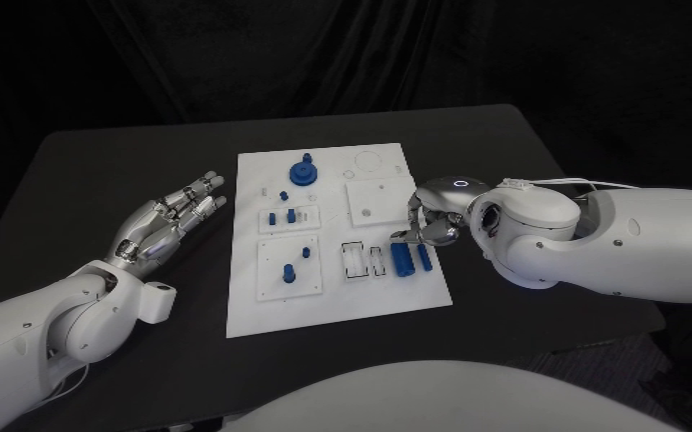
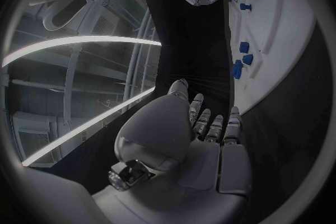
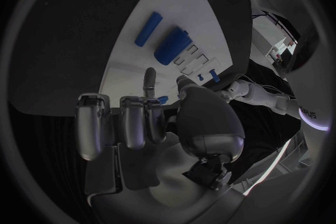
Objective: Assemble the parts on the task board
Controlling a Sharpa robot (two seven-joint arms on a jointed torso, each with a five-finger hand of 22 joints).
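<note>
two blue parts lie beside right hand on board.

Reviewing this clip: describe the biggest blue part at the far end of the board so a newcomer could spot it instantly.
Start at the white rectangular task board in the middle of the black table. Go to its far edge, left of centre: there sits the large blue round part with a low raised centre. It is wider than the small blue pegs nearer the robot, and unlike the two blue bars it is disc-shaped.
</note>
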